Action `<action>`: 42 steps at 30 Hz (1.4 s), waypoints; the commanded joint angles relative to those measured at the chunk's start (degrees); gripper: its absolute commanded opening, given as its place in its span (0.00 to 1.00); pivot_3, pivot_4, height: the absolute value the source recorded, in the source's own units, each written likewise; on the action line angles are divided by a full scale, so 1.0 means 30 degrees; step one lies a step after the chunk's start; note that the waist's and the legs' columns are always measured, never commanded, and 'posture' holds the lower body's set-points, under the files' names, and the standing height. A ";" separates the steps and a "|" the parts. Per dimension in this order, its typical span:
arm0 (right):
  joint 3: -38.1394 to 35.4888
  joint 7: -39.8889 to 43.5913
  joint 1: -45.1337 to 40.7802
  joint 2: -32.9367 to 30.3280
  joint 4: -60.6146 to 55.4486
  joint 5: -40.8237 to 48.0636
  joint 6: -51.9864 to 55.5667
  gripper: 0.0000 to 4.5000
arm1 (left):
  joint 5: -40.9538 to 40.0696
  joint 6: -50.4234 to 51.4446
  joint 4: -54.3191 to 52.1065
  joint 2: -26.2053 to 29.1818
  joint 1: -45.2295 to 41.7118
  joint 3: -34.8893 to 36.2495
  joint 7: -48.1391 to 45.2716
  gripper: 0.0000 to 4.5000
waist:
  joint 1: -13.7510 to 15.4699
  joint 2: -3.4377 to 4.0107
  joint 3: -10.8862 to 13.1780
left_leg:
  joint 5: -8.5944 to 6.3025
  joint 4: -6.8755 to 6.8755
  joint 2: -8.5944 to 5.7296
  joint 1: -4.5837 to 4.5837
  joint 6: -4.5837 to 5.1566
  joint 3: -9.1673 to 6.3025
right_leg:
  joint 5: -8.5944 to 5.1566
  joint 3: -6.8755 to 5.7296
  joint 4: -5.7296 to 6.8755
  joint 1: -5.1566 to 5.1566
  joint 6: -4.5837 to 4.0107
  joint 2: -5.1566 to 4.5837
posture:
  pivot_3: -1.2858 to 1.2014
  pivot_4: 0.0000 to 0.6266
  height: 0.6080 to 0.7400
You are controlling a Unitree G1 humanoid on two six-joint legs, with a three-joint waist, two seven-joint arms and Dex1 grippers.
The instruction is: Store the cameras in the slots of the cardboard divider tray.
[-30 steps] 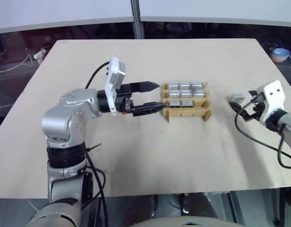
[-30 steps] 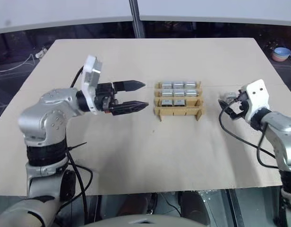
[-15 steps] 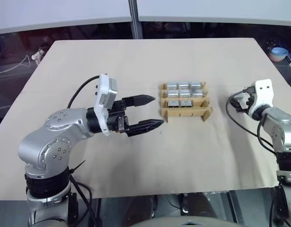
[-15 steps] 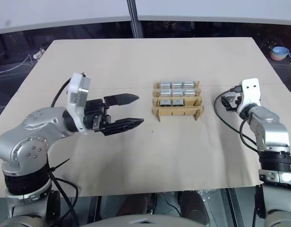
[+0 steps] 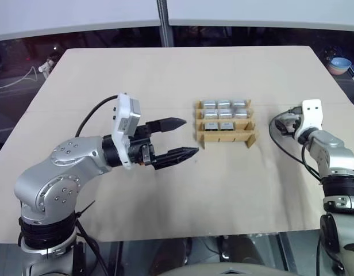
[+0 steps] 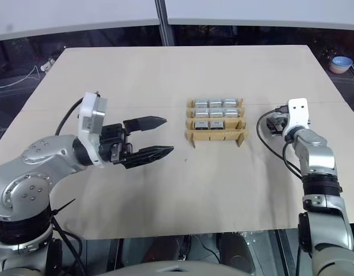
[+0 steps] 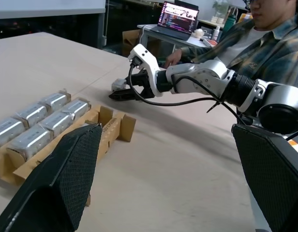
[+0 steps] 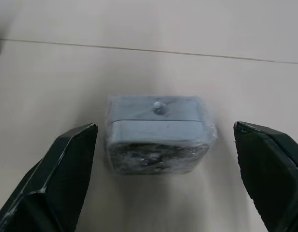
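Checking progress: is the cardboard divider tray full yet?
No. The cardboard divider tray holds cameras in its two far rows; the near row's right slot alone looks empty.

Looks like a robotics lab/office: big plain wood table [image 5: 165, 75] w/ cables running over it, a person [image 7: 265, 34] seated just beside it, an open laptop [image 7: 178, 20] showing code on a cluttered desk behind.

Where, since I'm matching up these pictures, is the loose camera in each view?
Left eye view: loose camera, right of the cardboard divider tray.
Right eye view: camera, same spot.
Left wrist view: camera, beyond the tray.
Right wrist view: camera, centre.
Shared landmark: the right tool, open around it.
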 commanded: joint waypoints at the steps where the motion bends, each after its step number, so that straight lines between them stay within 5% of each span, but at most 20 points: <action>1: 0.0000 0.0209 -0.0224 -0.0159 -0.0297 -0.0359 -0.0529 0.67 | -0.0495 -0.0675 -0.0335 0.0354 0.0102 0.0177 0.0274 1.00 | 0.0000 0.0000 0.0000 | 0.0000 -0.0007 0.0000 0.0003 0.0000 -0.0001 | 0.0000 -0.0002 0.0000 0.0000 0.0000 0.0000 | 0.52 0.24 1.00; 9: 0.0223 0.2073 0.1173 -0.1029 -0.2740 -0.0296 0.0282 0.67 | -0.0738 -0.1227 -0.0067 0.0312 0.0249 -0.0405 0.0624 1.00 | 0.0025 0.0001 0.0001 | 0.0000 -0.0036 0.0000 0.0000 0.0000 -0.0002 | -0.0001 0.0000 -0.0028 -0.0002 0.0000 -0.0002 | 0.52 0.24 1.00; 13: 0.0451 0.2287 0.1403 -0.1226 -0.3466 -0.0637 0.0649 0.99 | -0.0797 -0.1493 0.0101 0.0353 0.0299 -0.0740 0.0642 1.00 | -0.0030 0.0002 0.0001 | 0.0001 -0.0071 0.0002 0.0025 -0.0001 0.0018 | 0.0000 0.0026 -0.0024 -0.0003 0.0000 -0.0001 | 0.52 0.24 1.00; 19: 0.1959 0.5421 0.2502 -0.5332 -0.5627 -0.2372 -0.0262 0.99 | -0.0996 -0.1626 0.0275 0.0526 0.0367 -0.0687 0.0836 1.00 | 0.0152 0.0022 0.0014 | 0.0003 -0.0108 -0.0003 -0.0005 -0.0003 0.0017 | -0.0001 0.0020 -0.0057 -0.0034 0.0000 -0.0012 | 0.52 0.24 1.00; 25: 0.3982 0.9561 0.0991 -0.8114 -0.3590 -0.3391 -0.2998 0.99 | -0.1114 -0.1784 0.0042 0.0458 0.0677 -0.0854 0.1055 1.00 | -0.0134 0.0021 0.0013 | 0.0005 -0.0129 0.0025 0.0020 -0.0006 0.0047 | -0.0001 0.0050 -0.0051 -0.0040 -0.0001 0.0014 | 0.52 0.24 1.00; 42: 0.6381 1.3880 -0.6161 -0.6319 0.6748 -0.5381 -0.6222 0.99 | -0.0932 -0.5610 -0.1538 0.0900 0.3950 0.0050 -0.0980 1.00 | -0.0078 0.0024 0.0019 | 0.0010 -0.0159 0.0021 -0.0019 -0.0016 0.0070 | 0.0000 0.0067 -0.0065 -0.0087 -0.0006 -0.0002 | 0.52 0.24 1.00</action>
